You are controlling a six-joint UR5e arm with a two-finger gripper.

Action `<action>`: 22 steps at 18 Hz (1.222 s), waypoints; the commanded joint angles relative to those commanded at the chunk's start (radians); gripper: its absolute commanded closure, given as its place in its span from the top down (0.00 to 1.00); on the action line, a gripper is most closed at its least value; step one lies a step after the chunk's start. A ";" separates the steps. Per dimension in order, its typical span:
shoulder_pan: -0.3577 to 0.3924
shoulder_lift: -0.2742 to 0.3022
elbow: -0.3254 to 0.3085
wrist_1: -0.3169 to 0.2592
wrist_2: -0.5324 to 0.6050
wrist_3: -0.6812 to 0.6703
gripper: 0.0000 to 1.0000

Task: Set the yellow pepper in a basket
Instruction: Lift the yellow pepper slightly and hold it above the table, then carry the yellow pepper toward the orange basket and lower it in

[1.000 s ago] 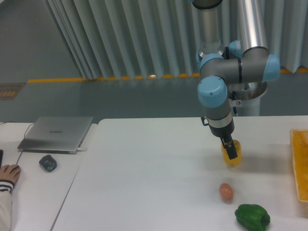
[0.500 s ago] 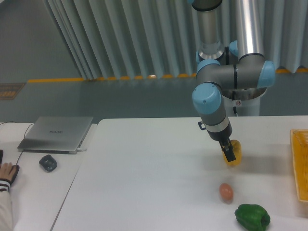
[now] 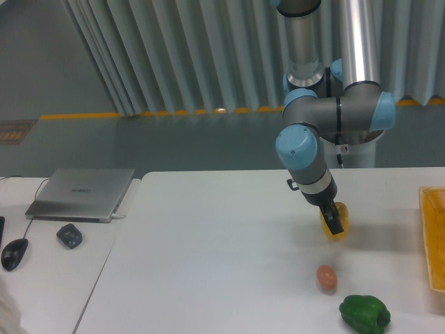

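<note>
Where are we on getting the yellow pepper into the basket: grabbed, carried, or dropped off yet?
Not grabbed yet: the gripper is open above the yellow pepper, which still lies on the table, with a faint shadow below it. In hand: the reach for it. Left: grab it, cross to the basket at the right edge and release. The green pepper and the egg-shaped object lie untouched.

Two peppers (image 3: pixel 334 223) (image 3: pixel 364 313), one egg (image 3: pixel 327 277), one basket (image 3: pixel 432 236), one laptop (image 3: pixel 82 193), one mouse (image 3: pixel 14 253).
</note>
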 joint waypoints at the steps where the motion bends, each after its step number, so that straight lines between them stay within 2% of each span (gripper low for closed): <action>1: -0.002 -0.005 0.000 0.000 0.003 0.000 1.00; 3: -0.003 -0.011 0.002 0.000 0.017 0.000 1.00; 5: -0.005 -0.015 0.002 0.000 0.031 -0.002 0.89; 7: -0.009 -0.015 0.005 0.000 0.045 -0.002 0.70; 12: -0.005 -0.003 0.032 -0.015 0.040 0.002 0.51; 15: -0.002 0.000 0.054 -0.020 0.034 0.000 0.49; 18: 0.021 0.021 0.104 -0.057 0.003 0.005 0.49; 20: 0.056 0.035 0.130 -0.051 -0.065 0.008 0.49; 22: 0.100 0.048 0.155 -0.020 -0.156 0.009 0.49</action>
